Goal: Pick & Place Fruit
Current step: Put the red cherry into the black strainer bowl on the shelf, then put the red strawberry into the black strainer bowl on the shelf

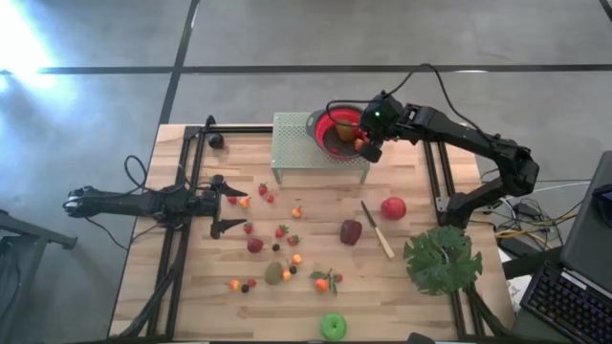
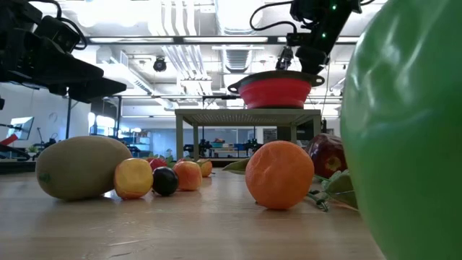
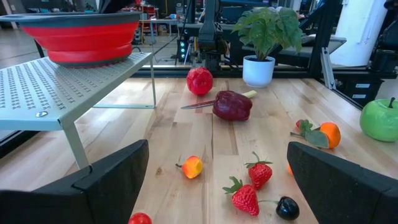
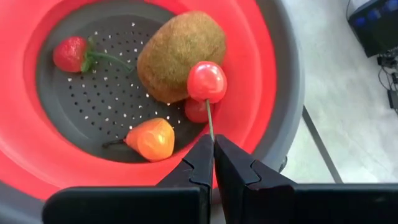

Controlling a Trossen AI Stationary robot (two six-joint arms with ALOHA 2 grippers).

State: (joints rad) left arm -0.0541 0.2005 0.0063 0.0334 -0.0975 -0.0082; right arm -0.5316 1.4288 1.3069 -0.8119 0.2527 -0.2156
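Observation:
A red colander (image 4: 267, 74) stands on a perforated metal stand (image 1: 296, 143) at the table's far side. In it lie a brown kiwi (image 4: 177, 53), a strawberry (image 4: 69, 53) and a small orange fruit (image 4: 152, 138). My right gripper (image 4: 213, 144) hovers over the colander's right rim, also in the high view (image 1: 366, 148), shut on the stem of a red cherry (image 4: 206, 81). A second red cherry (image 4: 196, 111) shows just below the first. My left gripper (image 1: 229, 204) waits open and level at the table's left. Loose fruits (image 1: 277, 239) lie before it on the wood. My right gripper pinches the cherry's thin stem (image 4: 211, 132) between its two fingertips, at the stem's free end. The fingers slant down from the table's right. The cherry sits beyond the tips over the colander's inside; whether it touches the kiwi I cannot tell.
On the table's right lie a red apple (image 1: 393, 207), a dark maroon fruit (image 1: 351, 231), a pale-handled knife (image 1: 377, 229) and a leafy green plant in a white pot. A green apple (image 1: 334, 326) sits at the near edge. Small fruits scatter across the middle.

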